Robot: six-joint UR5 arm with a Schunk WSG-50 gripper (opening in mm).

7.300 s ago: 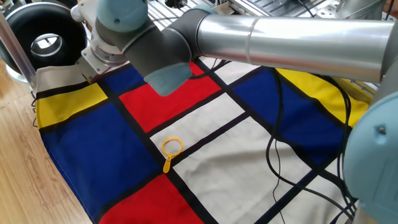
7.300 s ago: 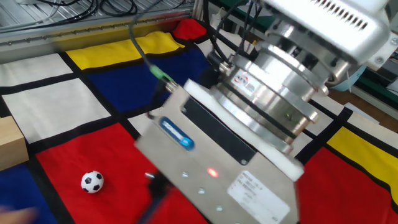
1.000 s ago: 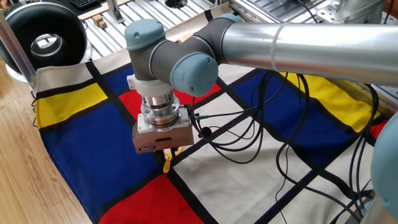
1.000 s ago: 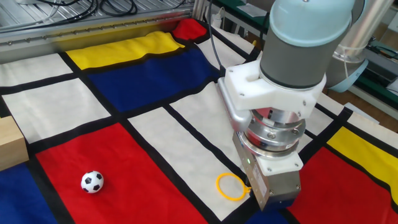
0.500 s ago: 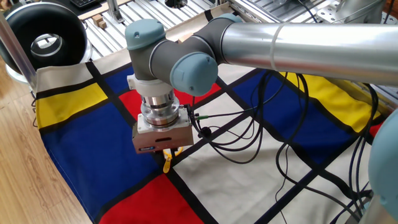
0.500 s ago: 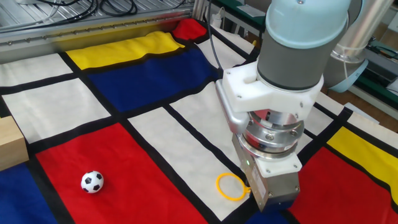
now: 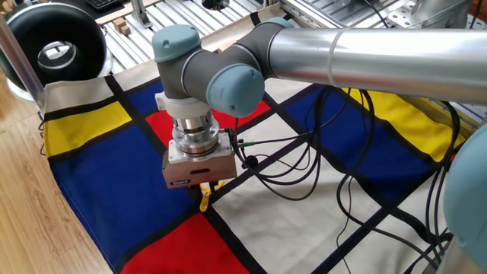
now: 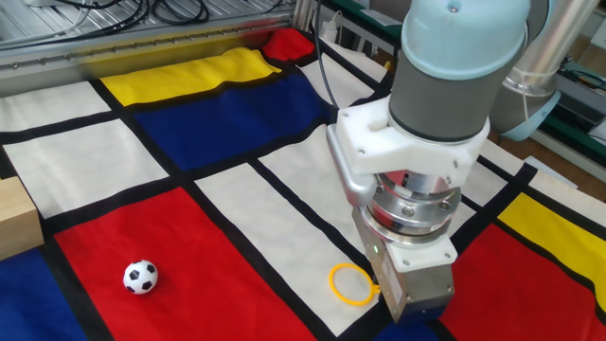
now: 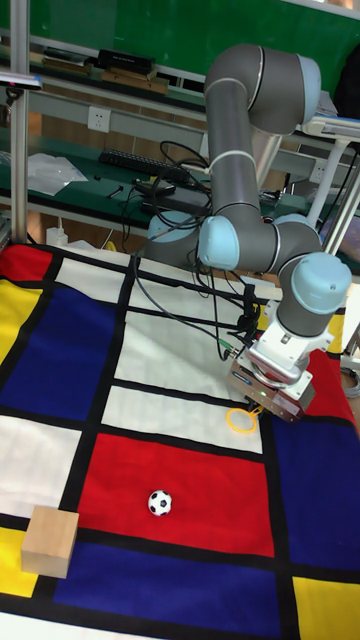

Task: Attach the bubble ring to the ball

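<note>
The bubble ring [image 8: 349,284] is a small yellow-orange hoop lying flat on the white patch of the checked cloth. Its handle runs under my gripper [image 8: 392,301]. In one fixed view only the handle tip [image 7: 204,201] and a bit of hoop show below the gripper [image 7: 205,188]. The gripper body points straight down and hides the fingers, so I cannot see how they stand on the handle. The ball [image 8: 140,277], a tiny black-and-white football, rests on the red patch well to the left; the tall fixed view also shows the ball [image 9: 160,502] and ring [image 9: 240,420].
A wooden block [image 9: 50,541] sits near the cloth's front corner, and that block [image 8: 13,224] shows at the left edge of the other fixed view. Black cables [image 7: 304,164] trail from the wrist across the cloth. A black round device [image 7: 52,47] stands beyond the cloth corner.
Since seven seconds ago the arm has come down over the ring's handle. Over the last second the wrist has only drifted slightly; ring and ball have stayed put.
</note>
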